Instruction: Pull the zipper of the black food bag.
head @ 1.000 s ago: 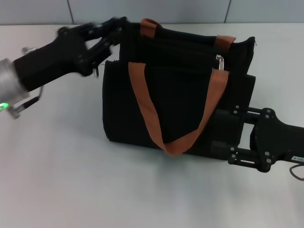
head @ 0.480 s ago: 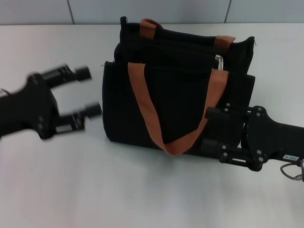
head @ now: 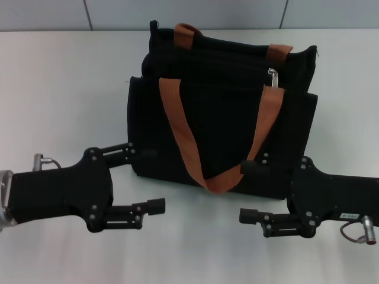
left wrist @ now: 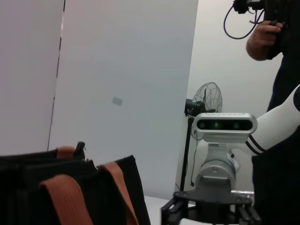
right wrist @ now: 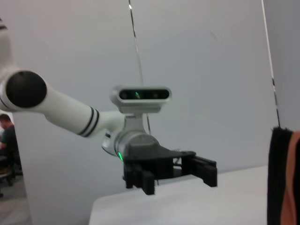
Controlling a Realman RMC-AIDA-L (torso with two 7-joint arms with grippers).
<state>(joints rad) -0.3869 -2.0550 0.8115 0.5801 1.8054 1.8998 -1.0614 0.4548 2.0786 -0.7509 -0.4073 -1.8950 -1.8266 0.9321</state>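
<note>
The black food bag stands upright in the middle of the table, its orange-brown strap handles hanging over the front. The silvery zipper pull sits on the top edge near the bag's right end. My left gripper hovers low over the table in front of the bag's left corner, open and holding nothing. My right gripper lies in front of the bag's right corner, also open and holding nothing. Both point inward at each other. The bag also fills a corner of the left wrist view, and its edge borders the right wrist view.
A white table carries the bag, with a grey wall behind. A person holding a cable and a standing fan are beyond the table. The left gripper shows in the right wrist view.
My left arm has come away from the bag's top left corner, down over the table in front. My right gripper has drawn back from the bag's front right side.
</note>
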